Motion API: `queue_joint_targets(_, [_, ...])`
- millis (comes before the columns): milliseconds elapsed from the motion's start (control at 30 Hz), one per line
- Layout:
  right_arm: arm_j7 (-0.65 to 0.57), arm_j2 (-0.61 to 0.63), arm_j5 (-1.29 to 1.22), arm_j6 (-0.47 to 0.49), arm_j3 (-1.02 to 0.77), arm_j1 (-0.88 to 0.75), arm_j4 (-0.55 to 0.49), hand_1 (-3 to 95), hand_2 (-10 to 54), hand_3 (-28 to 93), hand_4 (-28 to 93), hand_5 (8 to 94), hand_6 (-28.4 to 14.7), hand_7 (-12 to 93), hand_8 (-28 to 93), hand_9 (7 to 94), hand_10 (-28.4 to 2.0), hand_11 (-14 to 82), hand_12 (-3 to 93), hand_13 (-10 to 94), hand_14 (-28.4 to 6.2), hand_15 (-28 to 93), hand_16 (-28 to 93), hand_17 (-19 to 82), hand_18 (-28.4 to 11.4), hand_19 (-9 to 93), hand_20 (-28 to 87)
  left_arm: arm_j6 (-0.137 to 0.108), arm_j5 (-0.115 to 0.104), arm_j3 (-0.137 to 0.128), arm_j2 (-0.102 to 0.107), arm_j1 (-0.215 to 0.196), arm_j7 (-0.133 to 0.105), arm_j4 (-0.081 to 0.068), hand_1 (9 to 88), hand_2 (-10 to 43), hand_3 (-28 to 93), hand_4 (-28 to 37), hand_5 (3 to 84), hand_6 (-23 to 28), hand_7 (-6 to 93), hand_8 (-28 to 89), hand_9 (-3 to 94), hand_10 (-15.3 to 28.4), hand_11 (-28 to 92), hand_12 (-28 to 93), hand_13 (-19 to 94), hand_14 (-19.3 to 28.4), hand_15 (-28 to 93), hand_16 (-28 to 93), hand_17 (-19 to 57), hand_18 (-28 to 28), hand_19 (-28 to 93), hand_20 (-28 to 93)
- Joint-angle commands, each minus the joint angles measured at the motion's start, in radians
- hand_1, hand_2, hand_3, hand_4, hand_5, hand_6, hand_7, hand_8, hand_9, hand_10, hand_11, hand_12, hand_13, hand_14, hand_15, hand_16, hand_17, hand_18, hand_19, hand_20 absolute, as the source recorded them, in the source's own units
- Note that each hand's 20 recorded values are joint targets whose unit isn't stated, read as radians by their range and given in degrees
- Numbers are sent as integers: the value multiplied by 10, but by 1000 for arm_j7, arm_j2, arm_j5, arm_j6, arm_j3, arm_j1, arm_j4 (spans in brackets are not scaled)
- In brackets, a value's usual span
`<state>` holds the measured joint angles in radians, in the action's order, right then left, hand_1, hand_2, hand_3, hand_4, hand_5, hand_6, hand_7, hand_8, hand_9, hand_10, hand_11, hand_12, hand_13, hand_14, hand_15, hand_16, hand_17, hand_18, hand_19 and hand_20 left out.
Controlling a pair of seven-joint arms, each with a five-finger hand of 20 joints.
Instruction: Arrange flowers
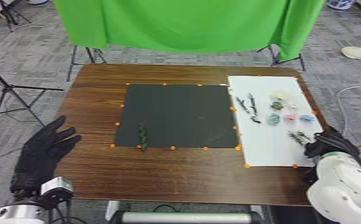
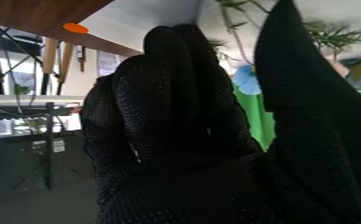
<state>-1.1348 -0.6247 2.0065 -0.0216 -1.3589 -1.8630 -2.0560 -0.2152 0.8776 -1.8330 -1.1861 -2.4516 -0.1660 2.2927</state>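
Observation:
In the head view my right hand (image 1: 331,143) is at the white board's right edge, beside some leafy sprigs (image 1: 298,137). In the right wrist view the right hand (image 2: 172,130) is mostly closed, thumb apart from the fingers and nothing held, with a blue flower (image 2: 246,80) and a green sprig (image 2: 335,36) beyond. My left hand (image 1: 45,150) stays mostly closed at the table's left edge. One green leafy stem (image 1: 143,136) lies on the dark mat's lower left. The white board holds dark twigs (image 1: 253,106), a cream flower (image 1: 280,94), a pink flower (image 1: 290,118) and a blue flower (image 1: 306,118).
The dark mat (image 1: 178,115) lies on the wooden table (image 1: 176,172), left of the white board (image 1: 270,154). Orange markers line both. Other small blooms, among them a green one (image 1: 273,119), lie on the board. A green cloth (image 1: 190,25) hangs behind the table.

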Motion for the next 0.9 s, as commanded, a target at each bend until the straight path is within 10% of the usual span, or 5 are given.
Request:
queue_joint_targets(33, [-6,3,-4,-59,69,7,51,503,-80,770,-282,772,-75,228,12,702,-177,508,264,676,-142,840,123,290,-283,932,394,1,-1,3,-6,-7,-3,-4,228,49,808,-234,345,84,154,-104,345,200,290,101,249,265,522,-92,-119,233,549,39])
queue_joint_targets(900, [81,17,95,-70,233,412,-51,515,-95,828,-283,886,-31,215,116,840,-136,496,297,788,-113,830,190,359,-284,932,515,-38,-16,-16,23,-57,-39,14,231,50,808,-232,346,85,152,-104,345,201,291,101,249,265,524,-92,-119,233,551,38])
